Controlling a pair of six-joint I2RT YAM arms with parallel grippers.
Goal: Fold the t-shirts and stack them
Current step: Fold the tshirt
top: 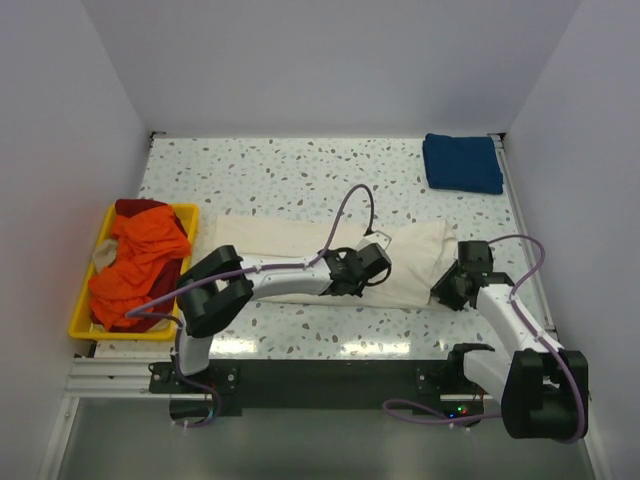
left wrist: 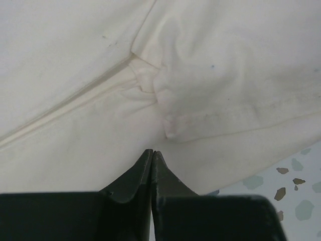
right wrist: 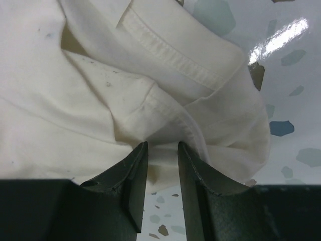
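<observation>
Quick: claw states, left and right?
Left claw: closed, nothing seen in it, over the cream shirt.
Right claw: jaws apart at the shirt's edge; grip cannot be told.

No readable text, label, or number anywhere.

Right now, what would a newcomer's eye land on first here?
The large cream t-shirt lying across the middle of the speckled table, with the left arm and right arm both reaching onto it. Next, the bright orange t-shirt heaped with a red t-shirt in the yellow tray at the left edge. A dark blue t-shirt sits folded in the far right corner.
</observation>
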